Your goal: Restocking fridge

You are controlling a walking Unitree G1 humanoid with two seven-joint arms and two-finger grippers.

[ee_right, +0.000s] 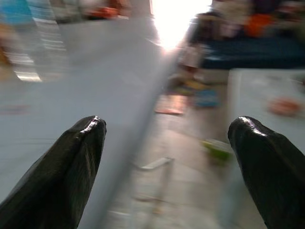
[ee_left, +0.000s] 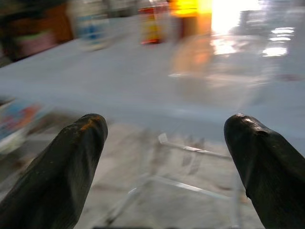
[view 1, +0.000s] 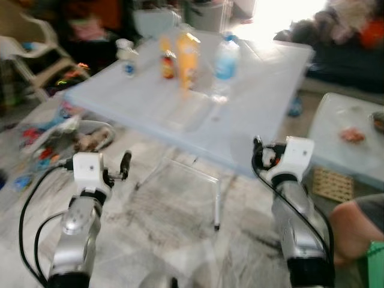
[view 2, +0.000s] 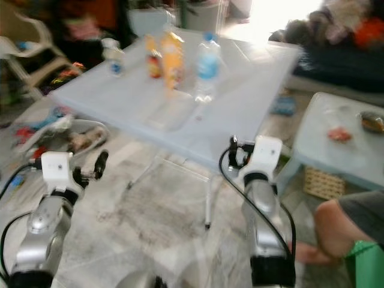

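Pale blue and smooth, the square plastic folding table (view 1: 264,102) stands on thin white metal legs over a marbled grey stone floor (view 1: 174,210); on the table's far half stand the things to be stocked, all blurred: a clear plastic water bottle with a blue label (view 1: 225,63), a tall orange juice bottle (view 1: 188,57) just beside it, a small red-labelled bottle (view 1: 167,65) just left of the orange one, and a small pale bottle with a blue band (view 1: 126,55) further off towards the table's left corner. Short of the table's near edge, the left gripper (ee_left: 164,157) hangs with its glossy black fingers (ee_left: 71,167) wide apart and empty; the right gripper (ee_right: 169,162) is at the table's near right edge, fingers likewise spread on nothing. A person's bare knee (view 1: 354,231) shows at the table's right, near a second pale low table (view 1: 336,132).
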